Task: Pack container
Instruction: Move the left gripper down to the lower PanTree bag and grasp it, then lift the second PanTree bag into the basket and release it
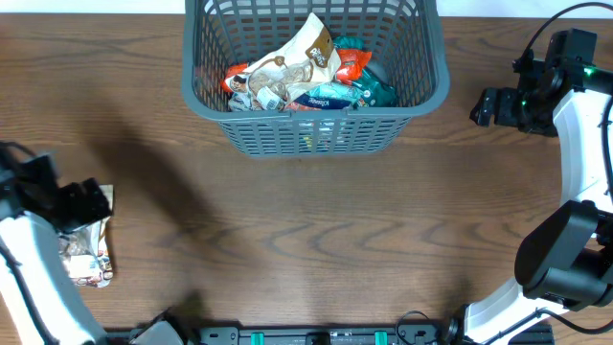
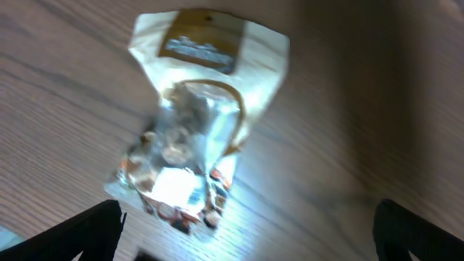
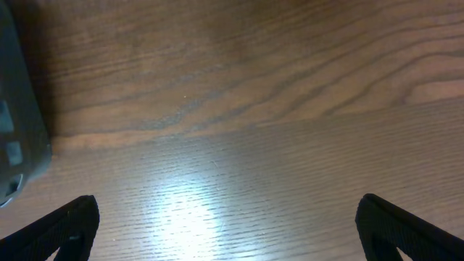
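The dark grey slotted container (image 1: 316, 134) stands at the back middle of the table and holds several snack packets (image 1: 306, 72). One cream and clear snack packet (image 1: 88, 251) lies flat on the table at the front left; it fills the left wrist view (image 2: 192, 130). My left gripper (image 1: 81, 203) is open right above that packet, its fingers (image 2: 246, 228) spread wide and holding nothing. My right gripper (image 1: 488, 105) is open and empty to the right of the container, its fingers (image 3: 228, 228) over bare wood.
The container's grey corner (image 3: 18, 138) shows at the left edge of the right wrist view. The brown wooden table (image 1: 316, 240) lies between the packet and the container. The arm bases stand at the front edge.
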